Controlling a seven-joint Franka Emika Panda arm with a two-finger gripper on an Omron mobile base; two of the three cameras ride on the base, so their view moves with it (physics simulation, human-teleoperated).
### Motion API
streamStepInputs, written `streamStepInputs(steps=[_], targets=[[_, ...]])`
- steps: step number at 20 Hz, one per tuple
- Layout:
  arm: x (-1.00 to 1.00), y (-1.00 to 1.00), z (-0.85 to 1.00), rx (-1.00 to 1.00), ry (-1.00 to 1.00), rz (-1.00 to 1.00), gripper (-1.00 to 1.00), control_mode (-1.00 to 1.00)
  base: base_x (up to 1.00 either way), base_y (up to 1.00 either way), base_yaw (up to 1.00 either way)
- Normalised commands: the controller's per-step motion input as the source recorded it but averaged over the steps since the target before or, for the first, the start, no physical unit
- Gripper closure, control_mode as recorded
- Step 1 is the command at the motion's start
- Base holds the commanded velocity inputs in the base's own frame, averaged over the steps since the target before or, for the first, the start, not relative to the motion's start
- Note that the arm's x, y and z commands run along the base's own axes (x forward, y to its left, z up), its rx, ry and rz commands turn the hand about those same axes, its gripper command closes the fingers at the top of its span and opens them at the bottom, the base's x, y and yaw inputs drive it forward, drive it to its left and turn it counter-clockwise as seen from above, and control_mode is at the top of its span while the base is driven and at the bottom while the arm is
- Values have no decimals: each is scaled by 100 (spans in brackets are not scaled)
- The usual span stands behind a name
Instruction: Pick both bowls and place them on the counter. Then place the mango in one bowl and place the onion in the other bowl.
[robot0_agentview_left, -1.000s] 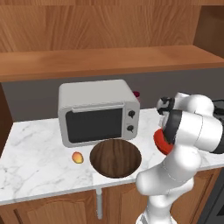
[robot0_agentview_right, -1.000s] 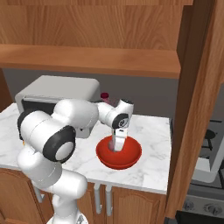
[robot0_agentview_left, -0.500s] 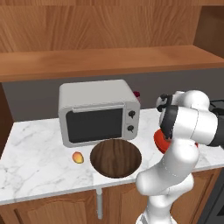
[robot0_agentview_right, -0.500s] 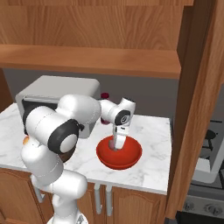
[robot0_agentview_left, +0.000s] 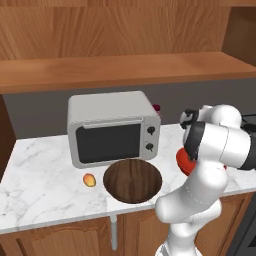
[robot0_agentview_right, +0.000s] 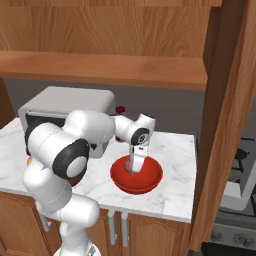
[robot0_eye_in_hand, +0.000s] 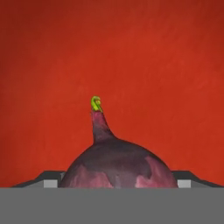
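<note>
The glossy red bowl (robot0_agentview_right: 150, 182) sits on the white marble counter (robot0_agentview_right: 175, 150) at its right end, and its inside (robot0_eye_in_hand: 153, 65) spreads behind the hand. My gripper (robot0_agentview_right: 134, 167) points straight down into this bowl. The purplish-red onion (robot0_eye_in_hand: 118, 166) sits between the fingertips, green stem tip up, its flanks touching both of them. In the left base view my arm hides all but the edge of the red bowl (robot0_agentview_left: 181, 161). The dark wooden bowl (robot0_agentview_left: 132, 181) stands in front of the microwave, with the orange-yellow mango (robot0_agentview_left: 89, 179) on the counter to its left.
A silver microwave (robot0_agentview_left: 112, 130) stands at the back of the counter, with a small dark red object (robot0_agentview_left: 156, 106) behind its right corner. A wooden shelf (robot0_agentview_left: 125, 70) hangs above. A tall wooden panel (robot0_agentview_right: 220, 125) bounds the counter on the right, with a stove beyond.
The gripper stays down in the red bowl with the onion between its fingers. The arm's upper links have shifted slightly.
</note>
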Motion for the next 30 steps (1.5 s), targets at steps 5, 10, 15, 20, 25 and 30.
streamStepInputs(steps=[5, 10, 15, 20, 25, 30], targets=[[-17, -8, -41, 0, -4, -6, 100, -100, 0, 0, 0], [-4, -9, -33, 0, -1, -6, -100, -100, 0, 0, 0], [-4, -9, -24, 0, 0, -4, -100, -100, 0, 0, 0], [-20, -17, -17, 0, -3, -2, -100, -100, 0, 0, 0], [-28, -20, -9, 0, -5, 0, -100, -100, 0, 0, 0], [-22, -9, -2, 0, -5, 0, -100, -100, 0, 0, 0]])
